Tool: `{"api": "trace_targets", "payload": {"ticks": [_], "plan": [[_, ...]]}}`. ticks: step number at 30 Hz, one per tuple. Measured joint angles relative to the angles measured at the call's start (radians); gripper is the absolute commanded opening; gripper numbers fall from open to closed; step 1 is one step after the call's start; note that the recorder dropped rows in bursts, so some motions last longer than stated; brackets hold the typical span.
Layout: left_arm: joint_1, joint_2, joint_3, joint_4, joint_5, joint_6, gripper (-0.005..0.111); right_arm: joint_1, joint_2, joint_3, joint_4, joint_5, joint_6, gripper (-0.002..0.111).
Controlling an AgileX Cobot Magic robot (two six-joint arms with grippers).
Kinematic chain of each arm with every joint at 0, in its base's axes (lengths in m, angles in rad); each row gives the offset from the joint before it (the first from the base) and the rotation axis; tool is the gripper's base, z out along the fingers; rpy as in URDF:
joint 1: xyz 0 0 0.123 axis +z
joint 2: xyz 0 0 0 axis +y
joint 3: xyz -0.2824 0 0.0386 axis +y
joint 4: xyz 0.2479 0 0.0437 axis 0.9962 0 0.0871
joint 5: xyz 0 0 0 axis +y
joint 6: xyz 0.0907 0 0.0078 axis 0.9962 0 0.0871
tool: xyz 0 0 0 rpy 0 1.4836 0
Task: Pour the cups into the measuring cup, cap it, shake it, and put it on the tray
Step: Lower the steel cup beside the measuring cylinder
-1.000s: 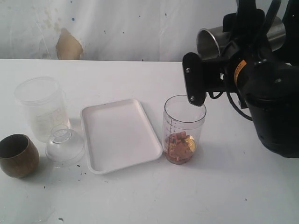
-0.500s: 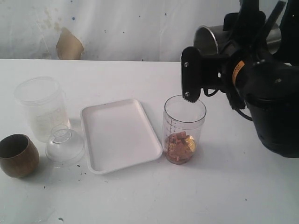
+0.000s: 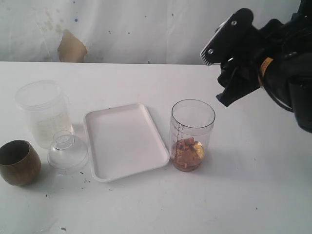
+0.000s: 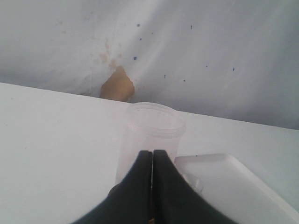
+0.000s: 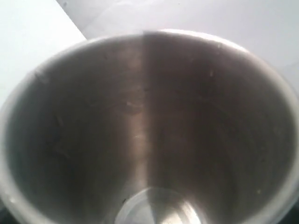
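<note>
At lower left the wooden cup likely awaited pouring, the lid lay beside the tray; the left gripper was pressed together, empty. Centre-right, the measuring cup held pieces; upper right, the right gripper clasped the emptied tumbler.

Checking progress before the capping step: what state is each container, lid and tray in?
measuring cup: upright, uncapped, brown and gold pieces at the bottom.
tumbler: empty, gripped.
wood cup: upright on the table, contents hidden.
jar: upright, open.
dome lid: on the table, capping nothing.
tray: bare.
</note>
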Motion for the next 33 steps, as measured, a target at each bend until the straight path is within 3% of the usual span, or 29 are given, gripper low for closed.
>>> {"api": "trace_targets", "payload": {"ticks": [14, 19, 22, 27, 33], "plan": [[0.0, 0.0, 0.0, 0.0, 0.0, 0.0, 0.001, -0.364, 0.003, -0.059, 0.003, -0.555, 0.35, 0.0], [0.0, 0.0, 0.0, 0.0, 0.0, 0.0, 0.001, -0.466, 0.038, -0.075, 0.265, -0.721, 0.369, 0.0], [0.0, 0.0, 0.0, 0.0, 0.0, 0.0, 0.001, -0.497, 0.069, -0.075, 0.517, -0.813, 0.251, 0.0], [0.0, 0.0, 0.0, 0.0, 0.0, 0.0, 0.001, -0.507, 0.142, -0.032, 0.941, -1.121, -0.088, 0.0], [0.0, 0.0, 0.0, 0.0, -0.002, 0.0, 0.001, -0.507, 0.259, -0.019, 1.087, -1.345, -0.392, 0.0]]}}
